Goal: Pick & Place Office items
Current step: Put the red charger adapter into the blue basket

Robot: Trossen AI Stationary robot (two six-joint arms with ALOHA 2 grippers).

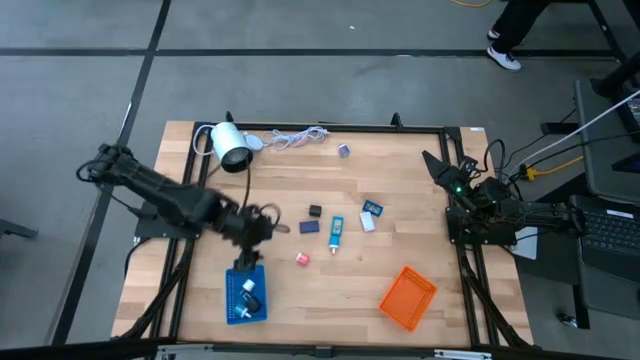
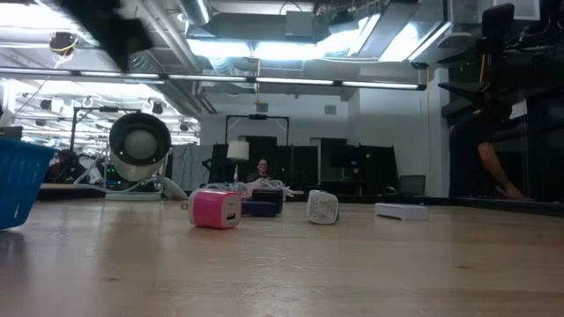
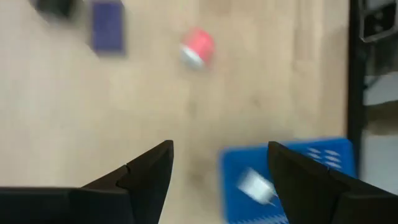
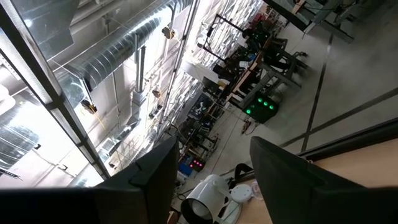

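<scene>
The pink-red piece (image 1: pixel 302 258) lies on the bare table just right of the blue tray (image 1: pixel 232 300), close beside the left gripper (image 1: pixel 262 226), whose fingers stand apart and empty, while the right gripper (image 1: pixel 440 165) waits far off, parted.

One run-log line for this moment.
left gripper: open, empty, above blue tray | right gripper: open, parked at table edge | tray: white piece, black piece

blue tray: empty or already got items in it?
Not empty. The high view shows the blue tray holding a white piece and a dark piece. The open left gripper is above the table beside it, holding nothing.
</scene>
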